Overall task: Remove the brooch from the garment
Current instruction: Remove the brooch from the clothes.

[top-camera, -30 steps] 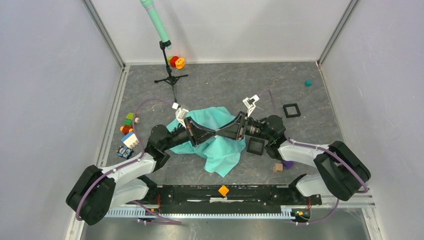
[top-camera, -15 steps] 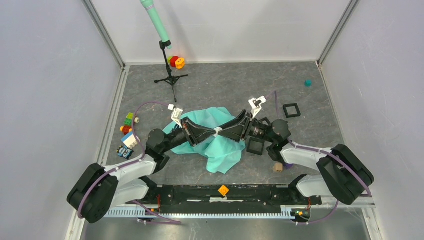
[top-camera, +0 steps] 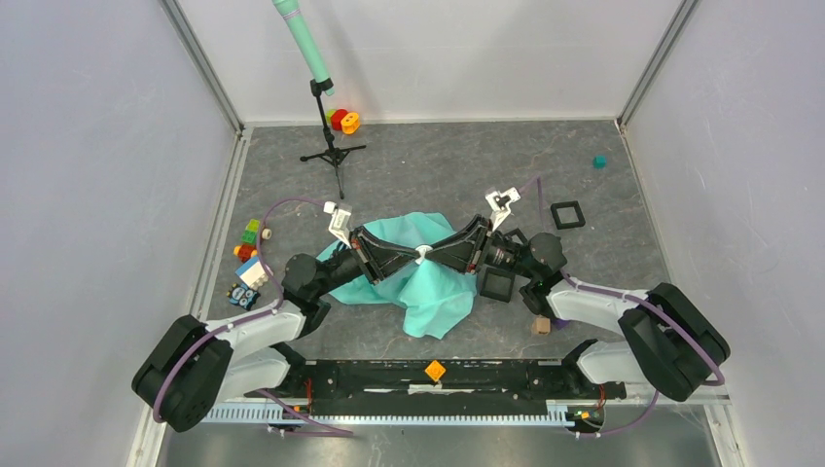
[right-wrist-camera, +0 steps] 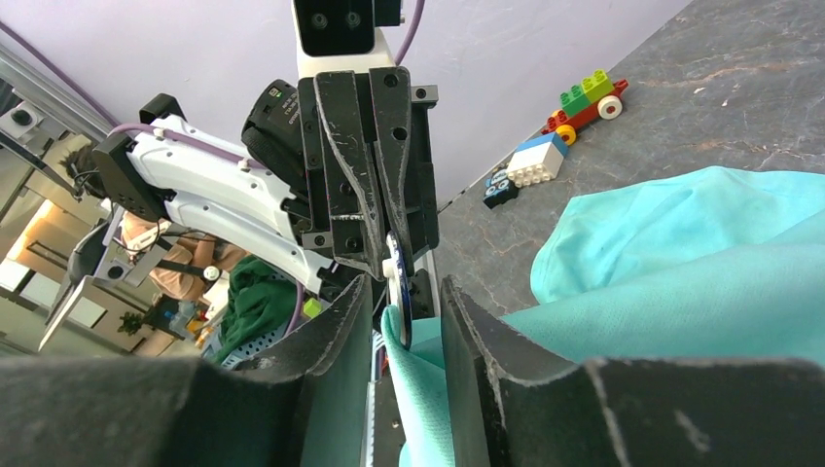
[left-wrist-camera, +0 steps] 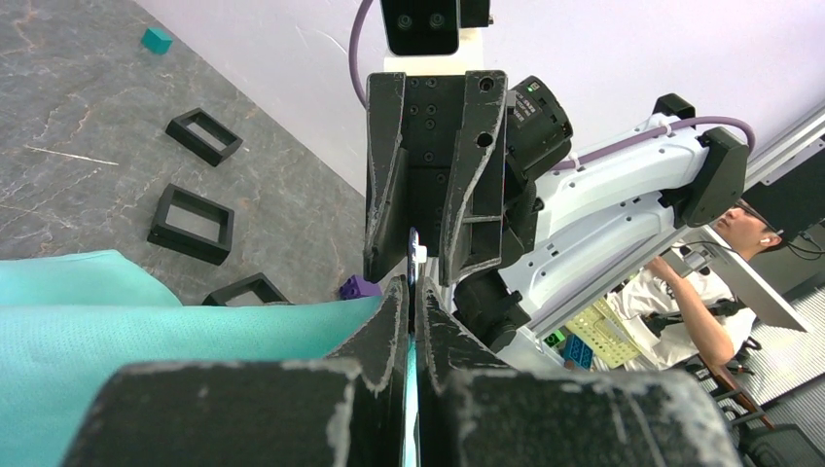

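Meeting tip to tip above the table [top-camera: 438, 165], the two arms are in the middle of the pull-off step. The left gripper [left-wrist-camera: 411, 292] is clamped tight with a thin line of turquoise cloth pinched between its fingers, so it appears to anchor the garment [right-wrist-camera: 681, 263] right behind the pin. The brooch [right-wrist-camera: 397, 282], a small white disc with a blue rim seen edge-on, stands just beyond the left fingertips and inside the gap of the right gripper [right-wrist-camera: 407, 284]. That gripper's jaws stand partly apart, with space on either side of the disc in its own wrist view, so it has nothing in its grasp. The rest of the garment hangs from the pinch, below both grippers, and spreads over the table beneath them and toward the arm bases. Cloth bunches against the disc's lower edge, and whether the fastening is loose cannot be told; by my reading the brooch is not off yet. The next move calls for the right jaws to close squarely on the disc's flat faces, without catching the fold under it. They should then draw straight back from the left fingertips; a skewed pull could drag the cloth along or let the thin disc slip.
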`<action>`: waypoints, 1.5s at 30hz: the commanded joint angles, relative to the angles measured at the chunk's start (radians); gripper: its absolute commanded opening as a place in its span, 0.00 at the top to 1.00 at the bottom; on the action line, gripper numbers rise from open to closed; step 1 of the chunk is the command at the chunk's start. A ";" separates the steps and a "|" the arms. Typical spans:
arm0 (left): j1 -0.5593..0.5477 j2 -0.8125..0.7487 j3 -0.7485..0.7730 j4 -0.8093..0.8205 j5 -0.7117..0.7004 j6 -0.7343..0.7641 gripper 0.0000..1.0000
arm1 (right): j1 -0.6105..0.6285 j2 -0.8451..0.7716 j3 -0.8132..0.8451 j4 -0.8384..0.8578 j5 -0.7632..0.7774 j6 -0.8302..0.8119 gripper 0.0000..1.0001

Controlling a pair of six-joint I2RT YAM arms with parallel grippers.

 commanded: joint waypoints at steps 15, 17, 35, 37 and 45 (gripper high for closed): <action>0.001 -0.014 0.016 0.055 -0.021 -0.015 0.98 | 0.013 0.025 -0.010 0.065 -0.020 0.010 0.57; 0.001 -0.016 0.016 0.054 -0.120 -0.015 0.98 | 0.013 0.029 -0.015 0.070 -0.021 0.010 0.58; 0.000 -0.005 0.016 0.054 0.022 0.016 0.98 | 0.014 0.059 0.018 0.070 -0.030 0.067 0.77; 0.002 -0.009 0.019 0.041 0.032 0.031 0.98 | 0.014 0.062 0.025 0.040 -0.032 0.067 0.79; 0.001 -0.019 0.029 0.004 0.068 0.072 0.98 | 0.014 0.075 0.047 -0.025 -0.038 0.064 0.87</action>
